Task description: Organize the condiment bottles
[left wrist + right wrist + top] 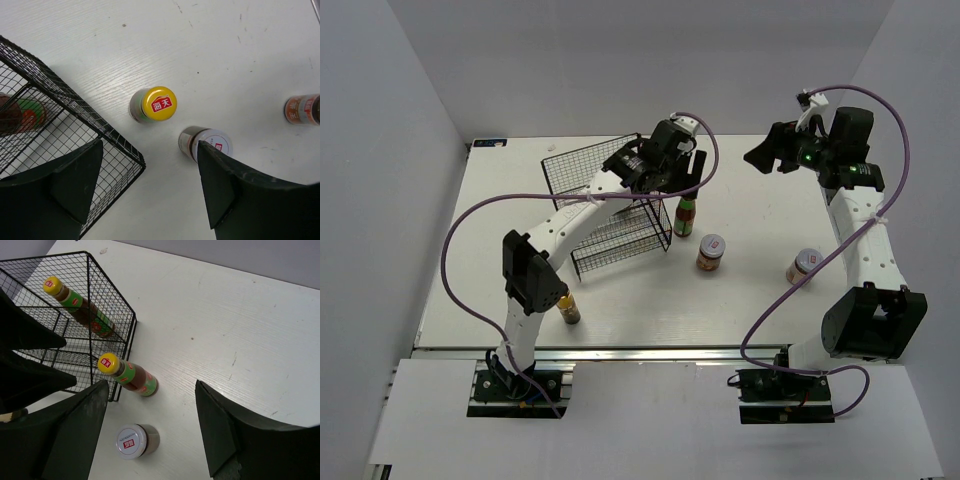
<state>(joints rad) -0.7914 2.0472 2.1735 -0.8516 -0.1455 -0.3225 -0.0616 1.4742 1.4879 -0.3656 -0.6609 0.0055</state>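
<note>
One red-sauce bottle (pixel 685 215) with a yellow cap stands just right of the wire rack (pixel 610 205); it also shows in the left wrist view (pixel 156 103) and the right wrist view (pixel 129 376). A second one (pixel 80 302) stands inside the rack. A white-lidded jar (pixel 710 253) stands mid-table, also seen in both wrist views (pixel 210 142) (pixel 134 441). The other jar (pixel 803 265) is to the right. The dark gold-labelled bottle (pixel 568 308) stands near the left arm's base. My left gripper (pixel 682 180) is open and empty above the standing bottle. My right gripper (pixel 760 157) is open, empty and raised at the back right.
The black wire rack (pixel 75 325) has tiered shelves and stands at the back centre-left. My left arm reaches over it. The table's near edge runs just in front of the dark bottle. White walls close in the left, back and right sides.
</note>
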